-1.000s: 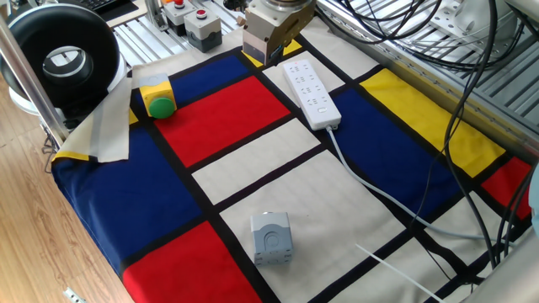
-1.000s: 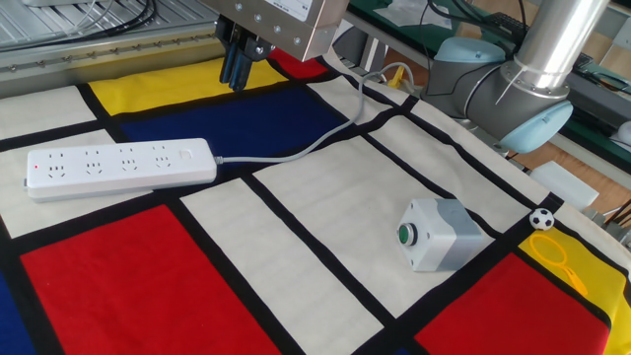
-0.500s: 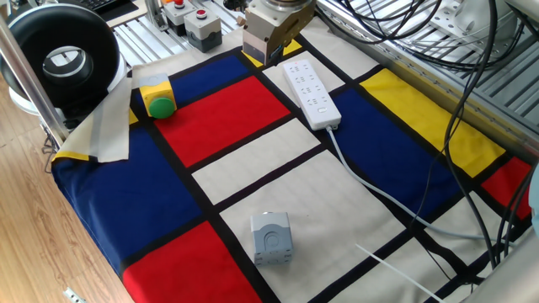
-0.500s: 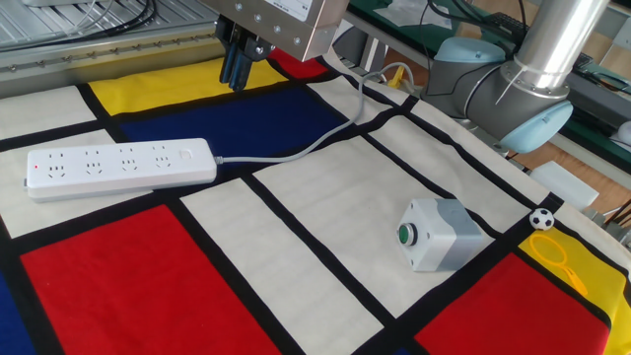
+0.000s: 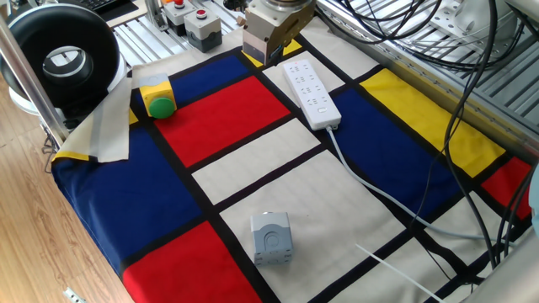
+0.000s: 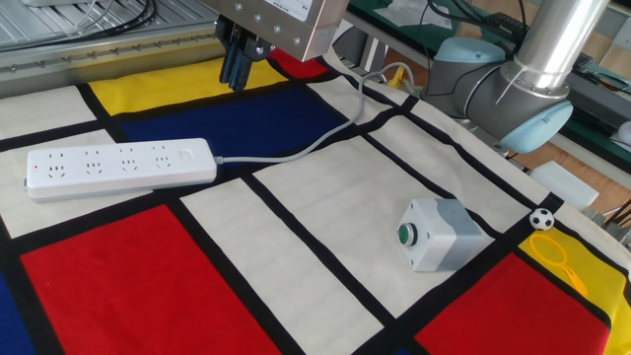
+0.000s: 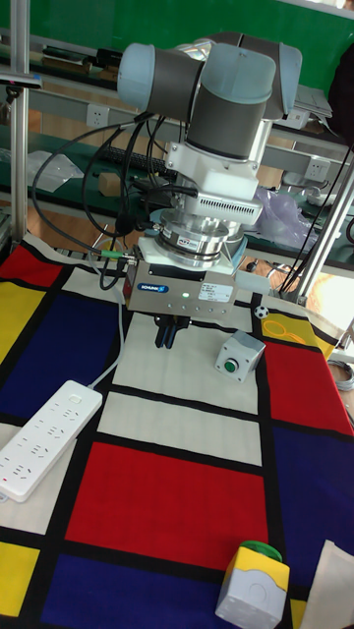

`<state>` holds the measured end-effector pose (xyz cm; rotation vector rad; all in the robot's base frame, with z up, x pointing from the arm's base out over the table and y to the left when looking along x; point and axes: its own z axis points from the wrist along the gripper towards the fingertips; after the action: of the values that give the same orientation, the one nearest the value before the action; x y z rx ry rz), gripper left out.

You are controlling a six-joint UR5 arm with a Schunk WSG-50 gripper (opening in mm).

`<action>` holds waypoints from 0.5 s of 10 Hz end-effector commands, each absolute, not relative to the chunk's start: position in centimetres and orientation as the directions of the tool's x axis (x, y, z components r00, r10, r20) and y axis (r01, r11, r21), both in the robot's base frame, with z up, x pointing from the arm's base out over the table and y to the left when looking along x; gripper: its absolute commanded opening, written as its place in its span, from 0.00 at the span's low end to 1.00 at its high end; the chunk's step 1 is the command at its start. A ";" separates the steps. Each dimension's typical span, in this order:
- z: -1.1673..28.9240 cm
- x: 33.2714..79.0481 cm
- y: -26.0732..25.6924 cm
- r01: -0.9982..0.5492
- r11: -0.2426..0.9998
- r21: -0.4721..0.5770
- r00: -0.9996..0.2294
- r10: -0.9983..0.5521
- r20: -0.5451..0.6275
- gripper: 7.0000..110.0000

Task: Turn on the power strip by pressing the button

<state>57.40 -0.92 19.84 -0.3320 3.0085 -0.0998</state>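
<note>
The white power strip (image 6: 118, 166) lies flat on the chequered cloth, and also shows in the first fixed view (image 5: 310, 93) and at the left of the tall view (image 7: 44, 435). Its pale button (image 6: 185, 155) sits at the cable end, where the white cable (image 6: 296, 150) leaves. My gripper (image 6: 234, 79) hangs above the cloth to the side of the strip, over the white panels, apart from it. Its dark fingers (image 7: 169, 337) point down and rest together with nothing between them. In the first fixed view the gripper (image 5: 268, 57) is beside the strip's far end.
A grey box with a green button (image 6: 441, 234) stands on the white panel. A yellow box with a green dome (image 5: 157, 99) sits at the cloth's left edge. Grey boxes with red buttons (image 5: 202, 25) stand beyond the cloth. Black cables (image 5: 455, 101) hang at the right.
</note>
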 end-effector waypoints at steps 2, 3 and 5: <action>19.9 57.5 -0.8 -0.212 0.975 -0.069 -0.970 -0.218 -0.109 0.00; 19.9 57.4 -0.8 -0.213 0.974 -0.071 -0.970 -0.220 -0.107 0.00; 19.8 57.5 -0.9 -0.218 0.973 -0.072 -0.969 -0.225 -0.107 0.00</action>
<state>57.40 -1.04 19.78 -0.3386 3.0089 -0.1058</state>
